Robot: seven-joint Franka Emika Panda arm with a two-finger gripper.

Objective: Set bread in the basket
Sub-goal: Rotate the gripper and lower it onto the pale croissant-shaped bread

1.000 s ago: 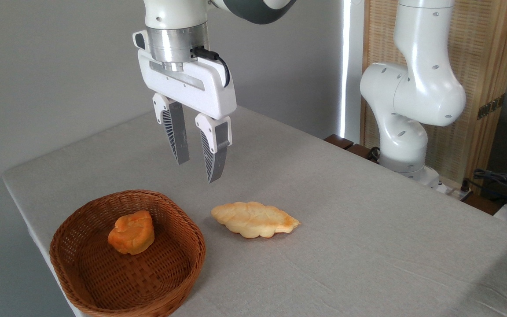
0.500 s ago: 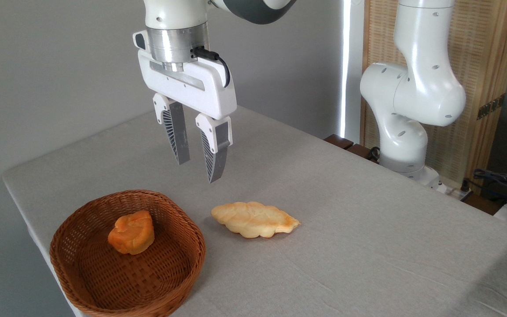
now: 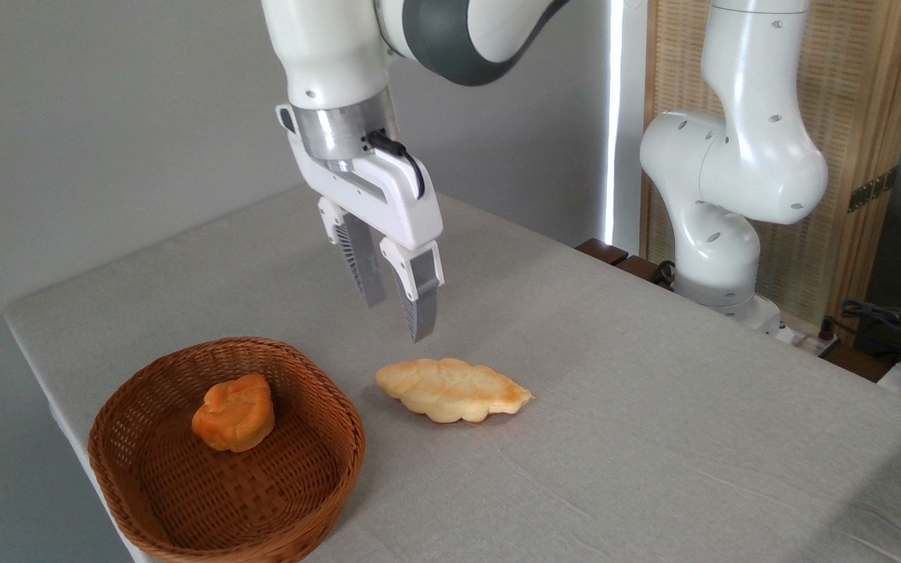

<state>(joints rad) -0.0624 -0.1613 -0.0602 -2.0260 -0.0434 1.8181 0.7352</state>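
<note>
The white two-finger end effector [image 3: 396, 311] hangs empty, fingers fully parted, above the pale golden braided loaf [image 3: 453, 389], which lies on the grey desk [image 3: 654, 407] just beside the reddish-brown wicker basket [image 3: 325, 485]. A good grasp likely needs the fingers straddling the loaf's wide middle.

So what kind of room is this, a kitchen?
More likely a robot test room: a white robot arm bolted beside a grey cloth-covered table, loose black cables, and no kitchen fittings in view.
</note>
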